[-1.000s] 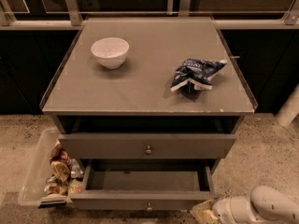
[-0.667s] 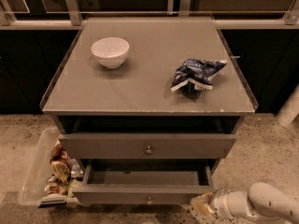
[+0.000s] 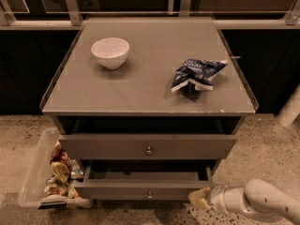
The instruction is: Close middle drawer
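The middle drawer (image 3: 140,190) is a wide, shallow grey-brown front with a small round knob (image 3: 149,194). It stands pulled out a short way below the taller top drawer front (image 3: 147,146), and its inside shows as a narrow dark strip. My gripper (image 3: 200,198) reaches in from the lower right on a white arm (image 3: 262,203). Its yellowish tip is against the right end of the middle drawer front. The lowest drawer front is hidden under the middle one.
On the cabinet top (image 3: 150,93) stand a white bowl (image 3: 110,52) and a crumpled dark chip bag (image 3: 196,74). A clear plastic bin (image 3: 40,172) of snack packets sits on the speckled floor at the cabinet's left. A white post (image 3: 290,109) stands at the right.
The middle drawer has slid inward, showing less of its inside. My gripper has moved left and forward with the drawer's right end.
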You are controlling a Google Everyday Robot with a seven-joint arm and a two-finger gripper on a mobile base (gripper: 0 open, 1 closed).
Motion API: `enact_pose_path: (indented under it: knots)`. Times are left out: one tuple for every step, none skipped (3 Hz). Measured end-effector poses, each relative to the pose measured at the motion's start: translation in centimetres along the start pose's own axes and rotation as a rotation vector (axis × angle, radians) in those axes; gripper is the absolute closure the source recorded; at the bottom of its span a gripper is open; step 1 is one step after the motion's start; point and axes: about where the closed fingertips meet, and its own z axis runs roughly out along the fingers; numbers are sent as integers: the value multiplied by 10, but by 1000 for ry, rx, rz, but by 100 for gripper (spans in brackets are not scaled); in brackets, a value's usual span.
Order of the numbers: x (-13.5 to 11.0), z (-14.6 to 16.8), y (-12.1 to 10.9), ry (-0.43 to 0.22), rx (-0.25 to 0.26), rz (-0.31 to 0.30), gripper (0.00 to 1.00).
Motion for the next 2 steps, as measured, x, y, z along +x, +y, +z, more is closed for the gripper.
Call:
enact_pose_path:
  knots:
    - [-8,5,-19,-32,35,-5,100]
    - [-20,8,-39,-67,72,-14,100]
